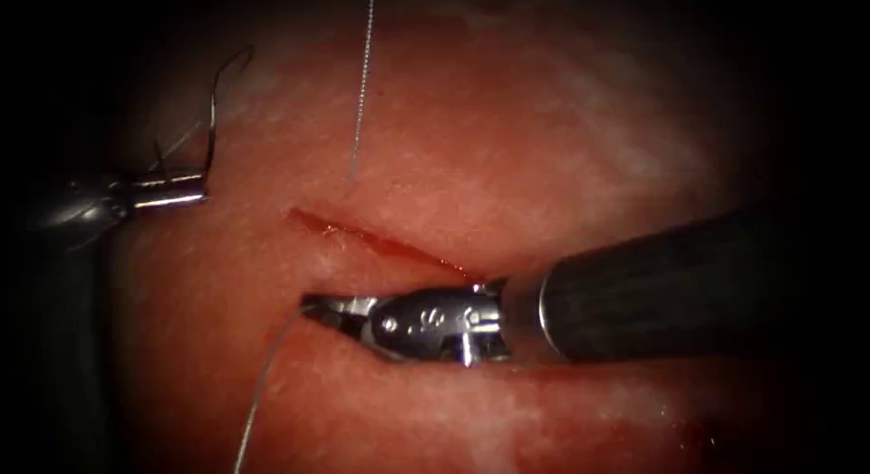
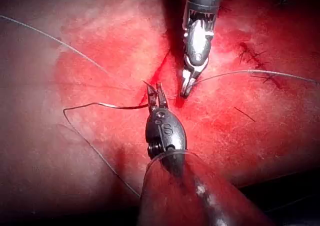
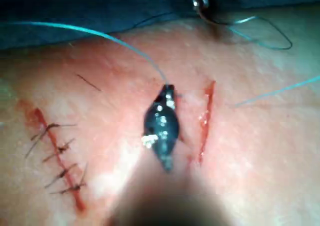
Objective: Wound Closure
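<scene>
Left tool (image 1: 201, 188) at left edge of the frame, jaws pinching curved needle (image 1: 214, 120) near its end, clear of tissue (image 1: 507, 148), right tool (image 1: 317, 307) below cut (image 1: 381, 243), jaws pinching thread (image 1: 258, 397)

surgical practice bench: sutured tissue (image 3: 240, 156) under endoscope light.

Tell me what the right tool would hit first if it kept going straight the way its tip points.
Probably the thread: the right tool already grips it at the tip, below the cut. Beyond that lies bare tissue. The left tool, holding the needle, sits off that line, though depth is unclear.
</scene>
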Controlling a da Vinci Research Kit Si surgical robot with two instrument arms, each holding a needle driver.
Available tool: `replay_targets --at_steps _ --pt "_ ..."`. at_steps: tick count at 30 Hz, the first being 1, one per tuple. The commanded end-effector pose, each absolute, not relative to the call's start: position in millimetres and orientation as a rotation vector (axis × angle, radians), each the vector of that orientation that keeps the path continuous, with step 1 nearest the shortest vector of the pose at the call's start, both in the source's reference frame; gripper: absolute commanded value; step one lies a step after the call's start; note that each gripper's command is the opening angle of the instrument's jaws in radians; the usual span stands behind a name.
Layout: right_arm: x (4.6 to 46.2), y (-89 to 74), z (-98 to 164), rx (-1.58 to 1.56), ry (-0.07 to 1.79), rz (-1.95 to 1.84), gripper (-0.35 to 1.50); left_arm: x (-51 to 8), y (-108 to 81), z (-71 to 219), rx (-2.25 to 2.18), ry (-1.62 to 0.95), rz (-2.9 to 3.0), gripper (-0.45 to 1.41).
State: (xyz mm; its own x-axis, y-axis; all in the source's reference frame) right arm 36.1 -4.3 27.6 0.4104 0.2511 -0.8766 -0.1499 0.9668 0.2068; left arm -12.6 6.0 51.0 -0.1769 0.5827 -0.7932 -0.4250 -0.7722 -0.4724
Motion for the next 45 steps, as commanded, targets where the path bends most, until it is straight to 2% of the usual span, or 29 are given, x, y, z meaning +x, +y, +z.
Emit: replay_targets --at_steps 1,13,14,15,18,19,23,29,38,39,41,43,44,45 --pt "36.5 -6.9 26 0.114 1.133 0.253 -0.35 -13.1 4.7 51 -1.437 -0.194 1.996 -0.45" --pt "38.3 -11.9 17 0.158 1.180 0.231 -0.35 -13.2 4.7 51 -1.440 -0.196 1.996 -0.45" --pt "38.3 -11.7 17 0.148 1.188 0.226 -0.13 -13.2 4.7 51 -1.440 -0.196 1.996 -0.45" --pt "38.3 -11.5 17 0.140 1.197 0.221 0.21 -13.2 4.7 51 -1.440 -0.196 1.996 -0.45" --pt "37.9 -10.6 17 0.094 1.188 0.231 0.86 -13.2 4.7 51 -1.440 -0.196 1.996 -0.45" --pt "37.8 -10.2 18 0.090 1.184 0.235 0.96 -13.2 4.7 51 -1.440 -0.196 1.996 -0.45" --pt "36.5 -8.2 21 0.074 1.167 0.248 1.05 -13.1 4.6 51 -1.440 -0.196 1.996 -0.45" --pt "35.7 -5.8 25 0.046 1.145 0.262 1.05 -13.1 4.6 51 -1.441 -0.196 1.996 -0.45" --pt "37.4 -3.6 30 0.000 1.119 0.276 1.03 -13.1 4.6 52 -1.441 -0.195 1.996 -0.45" --pt "37.6 -3.4 31 0.001 1.121 0.275 0.98 -13.1 4.6 52 -1.441 -0.195 1.996 -0.45" --pt "37.9 -3.1 32 0.001 1.127 0.272 0.74 -13.1 4.6 52 -1.441 -0.195 1.997 -0.45" --pt "38.2 -2.9 32 0.003 1.124 0.284 0.63 -13.1 4.6 52 -1.441 -0.195 1.997 -0.45" --pt "38.4 -2.9 32 0.007 1.123 0.287 0.49 -13.1 4.6 52 -1.441 -0.195 1.997 -0.45" --pt "38.4 -2.9 32 0.019 1.123 0.286 0.20 -13.1 4.6 52 -1.441 -0.195 1.997 -0.45"
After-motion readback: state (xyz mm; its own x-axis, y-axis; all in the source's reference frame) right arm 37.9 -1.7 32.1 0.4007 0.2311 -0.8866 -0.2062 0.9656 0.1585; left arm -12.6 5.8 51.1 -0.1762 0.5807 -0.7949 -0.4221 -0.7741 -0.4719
